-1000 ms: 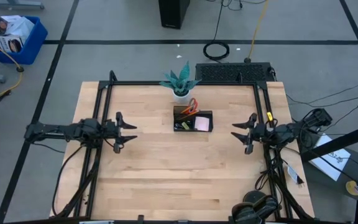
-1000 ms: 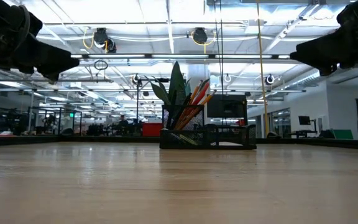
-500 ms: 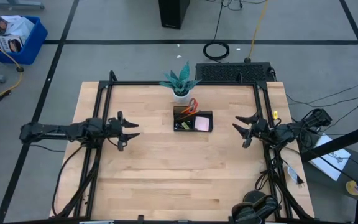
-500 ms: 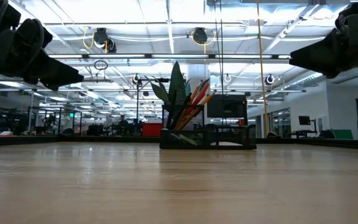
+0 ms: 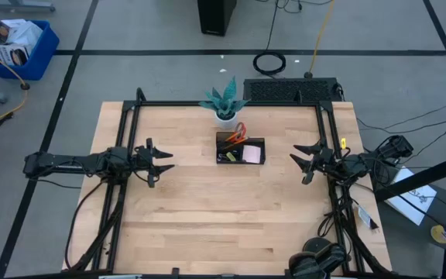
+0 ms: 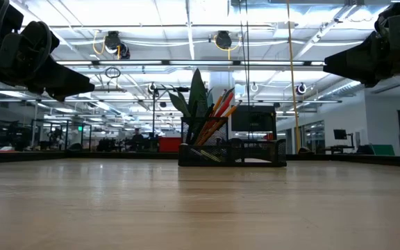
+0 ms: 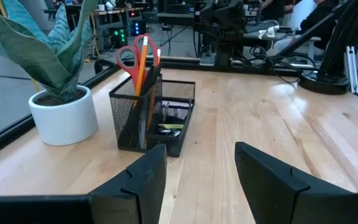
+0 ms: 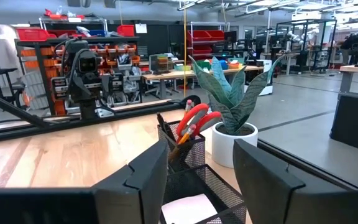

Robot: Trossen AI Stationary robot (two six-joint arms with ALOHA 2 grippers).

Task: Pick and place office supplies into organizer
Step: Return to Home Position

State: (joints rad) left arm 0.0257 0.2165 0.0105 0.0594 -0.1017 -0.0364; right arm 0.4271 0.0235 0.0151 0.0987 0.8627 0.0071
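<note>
The worktop (image 5: 223, 225) is of light wood. Over its left side hangs the left end effector (image 5: 163, 160) and over its right side the right end effector (image 5: 295, 153). Both point toward the middle, with fingers partly open and nothing between them. Between the two, a little farther back, stands the organizer (image 7: 131, 118). Its taller compartment holds the red-handled scissors (image 7: 127, 57) and the orange pencils (image 7: 143, 59), handles up and leaning. The lower compartment holds the pink sticky-note pad (image 5: 251, 154) and a small yellow-green thing (image 7: 166, 127). Just behind the organizer is a white pot (image 7: 64, 116) with a teal plant.
</note>
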